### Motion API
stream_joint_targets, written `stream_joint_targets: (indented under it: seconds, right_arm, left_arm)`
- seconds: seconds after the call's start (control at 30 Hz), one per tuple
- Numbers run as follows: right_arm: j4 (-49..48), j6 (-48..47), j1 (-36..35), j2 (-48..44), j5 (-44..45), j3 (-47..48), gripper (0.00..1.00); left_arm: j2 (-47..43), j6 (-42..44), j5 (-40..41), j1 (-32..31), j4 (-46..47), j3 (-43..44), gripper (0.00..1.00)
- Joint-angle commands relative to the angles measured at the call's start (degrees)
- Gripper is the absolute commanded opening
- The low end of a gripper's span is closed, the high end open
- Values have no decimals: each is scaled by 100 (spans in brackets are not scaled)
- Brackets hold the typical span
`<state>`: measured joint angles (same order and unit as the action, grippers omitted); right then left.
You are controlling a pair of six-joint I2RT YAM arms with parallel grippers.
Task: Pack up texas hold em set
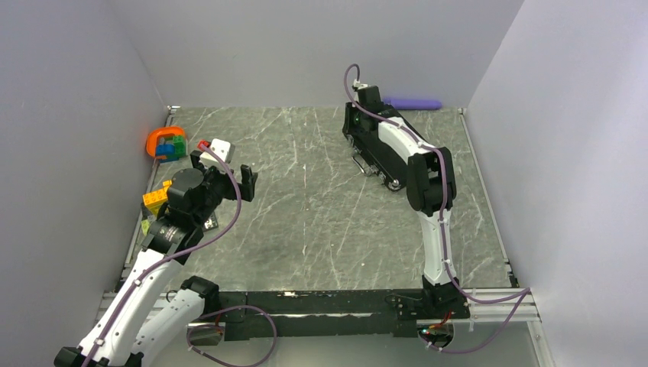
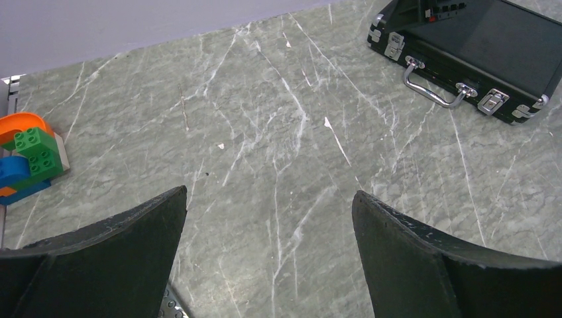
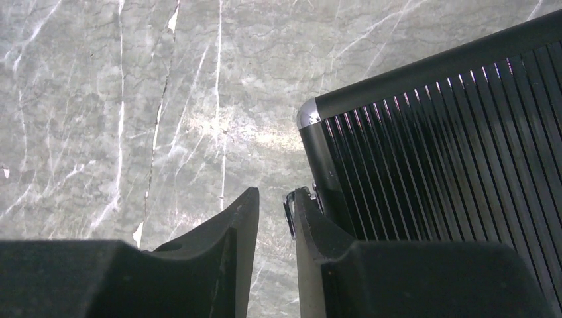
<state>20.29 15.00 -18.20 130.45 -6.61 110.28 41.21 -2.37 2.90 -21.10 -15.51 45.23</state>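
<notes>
The texas hold em set shows as a flat black briefcase [image 2: 490, 46] with silver corners, lying shut at the back right of the table, its handle [image 2: 434, 89] facing the front. From above, the right arm covers most of the case [image 1: 374, 164]. My right gripper [image 3: 277, 195] hangs at the case's left end beside the ribbed lid [image 3: 450, 132]. Its jaws stand a narrow gap apart with only table between them, and a silver clasp [image 3: 289, 209] sits at the right fingertip. My left gripper [image 2: 270, 195] hovers wide open over bare table at the left [image 1: 225, 174].
An orange ring with coloured toy blocks [image 1: 164, 143] sits by the left wall, also seen from the left wrist [image 2: 26, 149]. A yellow block [image 1: 155, 199] lies nearer along that wall. A purple stick [image 1: 413, 102] lies at the back wall behind the case.
</notes>
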Motion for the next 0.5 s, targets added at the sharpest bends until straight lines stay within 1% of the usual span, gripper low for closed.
stream_joint_targets:
  seconds: [0.0,0.27,0.47]
  right_arm:
    - [-27,-58,1,48,-99,198,29]
    - [79,-73,0,151,-98,184,24]
    - [-14,-48,-39,116,-95,34,20]
  left_arm:
    - [-10,-9,19,-25,139,56,98]
    - [-23,-21,4,-23,144,64,98]
    - [5,-20,-1,-24,142,60,98]
